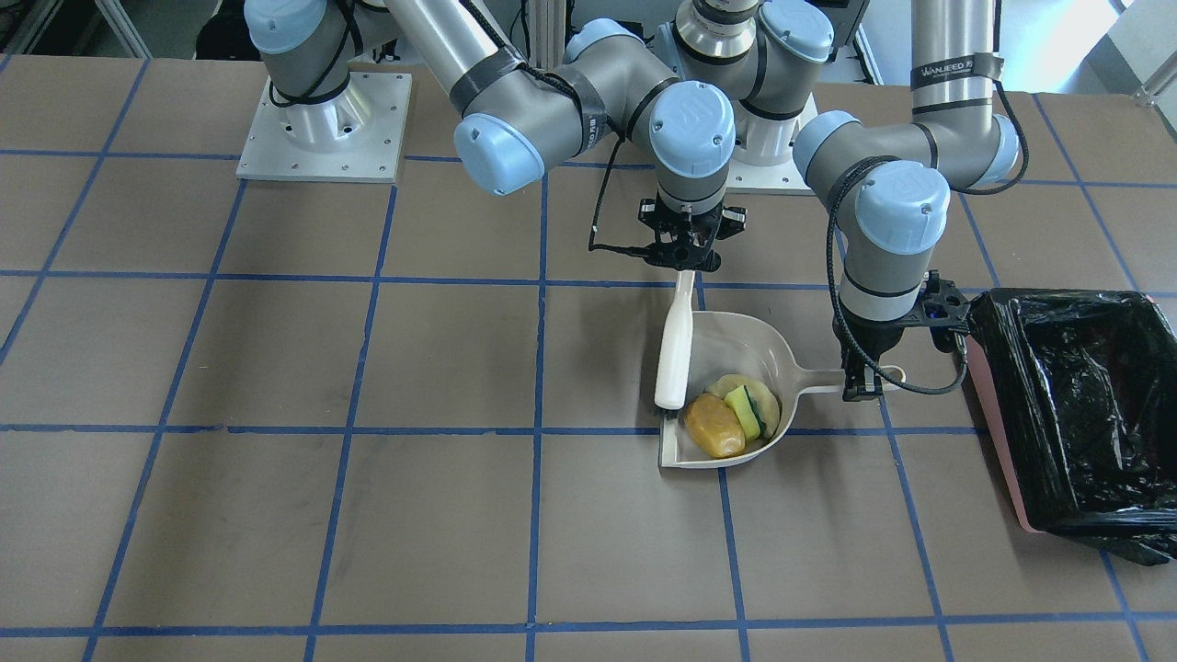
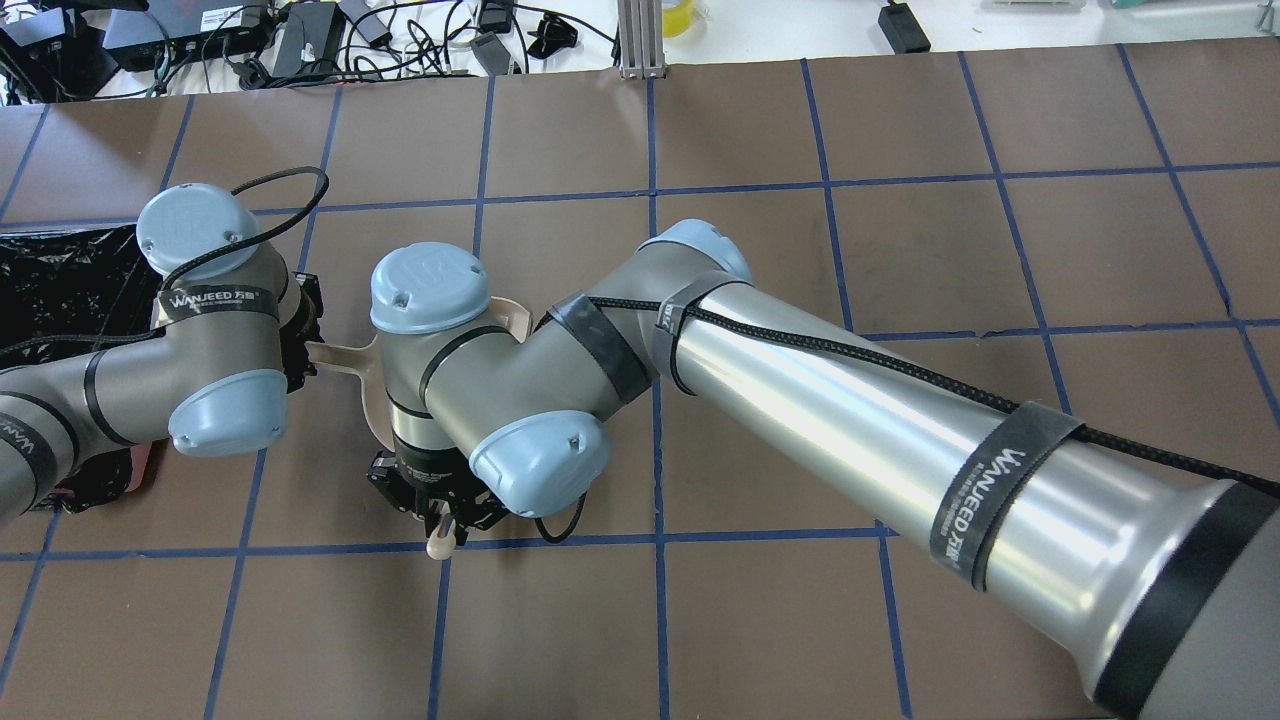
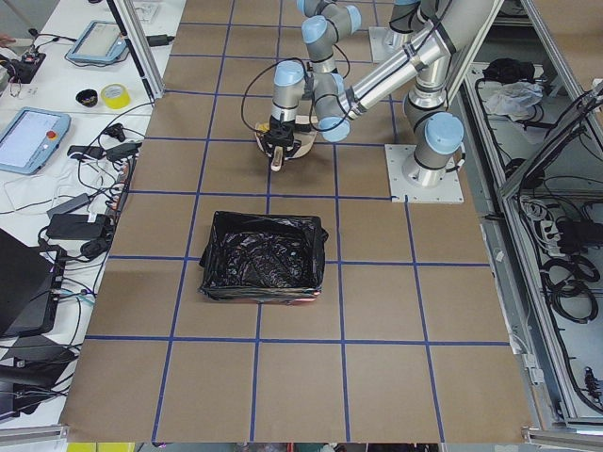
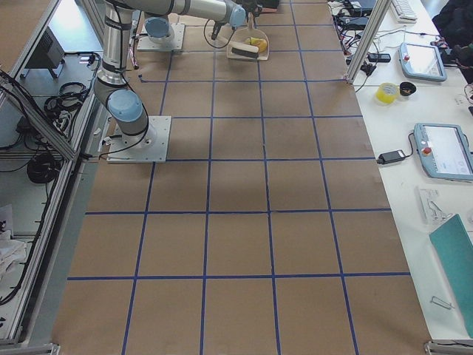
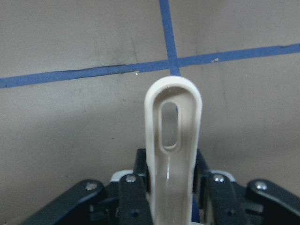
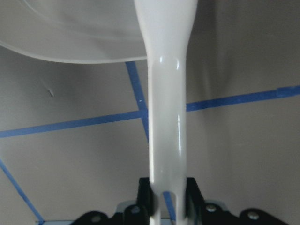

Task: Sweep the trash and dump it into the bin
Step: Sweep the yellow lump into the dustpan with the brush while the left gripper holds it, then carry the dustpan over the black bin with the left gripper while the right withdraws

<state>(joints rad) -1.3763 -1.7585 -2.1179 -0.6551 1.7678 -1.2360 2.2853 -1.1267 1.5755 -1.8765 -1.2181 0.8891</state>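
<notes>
The beige dustpan [image 1: 736,342] is held level above the table's middle. In its scoop sits the trash: an orange-yellow lump [image 1: 715,426], a yellow-and-green sponge block [image 1: 747,411] and a pale crescent piece [image 1: 733,383]. My left gripper [image 1: 862,388] is shut on the dustpan's handle [image 5: 172,136]. My right gripper [image 1: 685,257] is shut on the handle [image 6: 165,117] of the cream hand brush [image 1: 674,354], whose head rests at the scoop's side next to the trash. The bin [image 1: 1076,414], pink-sided with a black bag, stands just beyond the left gripper.
The brown table has blue tape lines. The bin also shows in the exterior left view [image 3: 262,254] and at the left edge of the overhead view [image 2: 60,280]. The right arm's mounting plate [image 1: 324,129] is at the back.
</notes>
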